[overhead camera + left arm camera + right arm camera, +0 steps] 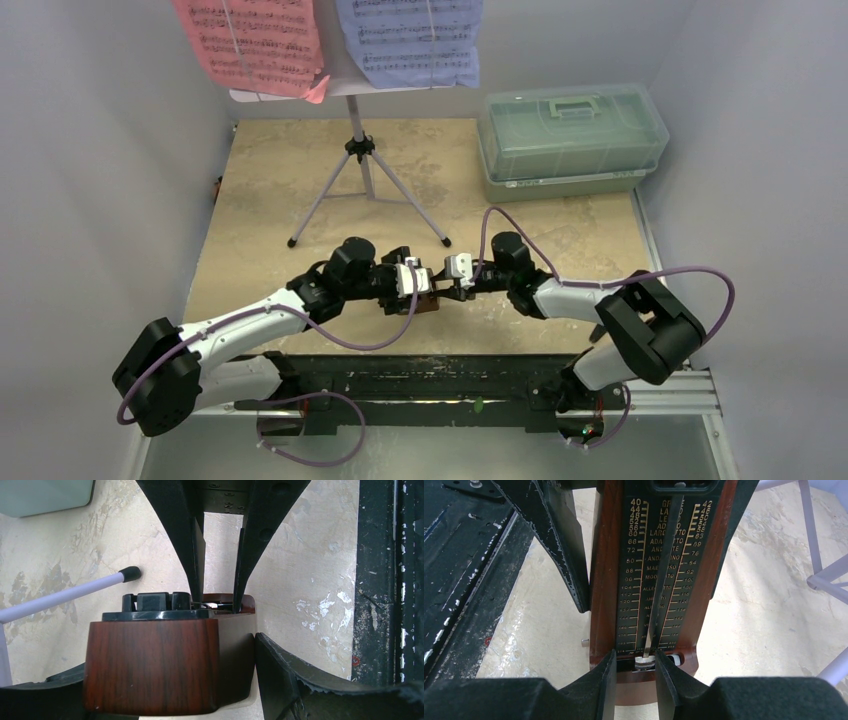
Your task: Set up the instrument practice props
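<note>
Left hand (167, 660) clamps metronome, right hand (635, 656) around its pendulum; green box (570, 130) lidded.

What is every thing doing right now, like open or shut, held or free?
Metronome, number face showing, gripped at its sides by the left tool.
Pendulum, inside the right tool; touching or not, unclear.
Left tool, shut on the metronome.
Right tool, nearly closed around the pendulum.
Box, lid shut.
Stand, upright, legs spread.
Pink sheet, on the stand, bottom corner curled.
Blue sheet, on the stand.
</note>
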Available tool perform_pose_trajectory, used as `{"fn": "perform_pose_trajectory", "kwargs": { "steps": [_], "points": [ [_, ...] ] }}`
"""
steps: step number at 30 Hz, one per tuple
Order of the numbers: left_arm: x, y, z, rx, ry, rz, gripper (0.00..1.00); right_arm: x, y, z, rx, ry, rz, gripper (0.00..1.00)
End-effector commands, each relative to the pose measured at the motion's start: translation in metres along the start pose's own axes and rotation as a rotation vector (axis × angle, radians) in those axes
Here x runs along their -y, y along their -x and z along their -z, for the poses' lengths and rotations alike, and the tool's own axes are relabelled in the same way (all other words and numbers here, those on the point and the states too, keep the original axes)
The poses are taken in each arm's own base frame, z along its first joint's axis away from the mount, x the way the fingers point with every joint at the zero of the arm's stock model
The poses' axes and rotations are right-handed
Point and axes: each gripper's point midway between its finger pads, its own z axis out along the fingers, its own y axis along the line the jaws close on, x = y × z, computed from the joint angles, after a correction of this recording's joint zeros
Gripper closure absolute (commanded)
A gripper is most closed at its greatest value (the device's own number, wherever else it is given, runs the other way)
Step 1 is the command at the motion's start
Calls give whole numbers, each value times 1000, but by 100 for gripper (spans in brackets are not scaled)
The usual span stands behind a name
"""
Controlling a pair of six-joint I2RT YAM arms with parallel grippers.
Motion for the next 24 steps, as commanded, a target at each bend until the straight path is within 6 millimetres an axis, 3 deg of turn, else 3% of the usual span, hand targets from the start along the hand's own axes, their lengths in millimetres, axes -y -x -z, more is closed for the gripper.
{"fn": "perform_pose_trajectory", "kwargs": {
  "steps": [1,2,5,11,15,20,24],
  "points": [
    [18,4,-7,27,-68,-56,75,10,12,-5,17,-27,47,85],
    [18,5,-8,26,-75,-57,76,11,12,-4,21,-46,40,74],
    [19,-1,-7,2,-76,-57,76,11,13,-2,42,-79,19,55],
    [17,-1,-6,4,-61,-64,76,8,10,5,46,-116,-6,42],
    [19,0,-6,7,-68,-62,76,8,11,9,45,-132,-4,43],
    [19,0,-6,7,-69,-61,76,10,13,14,49,-137,-1,60],
    [18,-1,-6,5,-61,-62,77,10,15,17,30,-132,-1,61]
  ]
}}
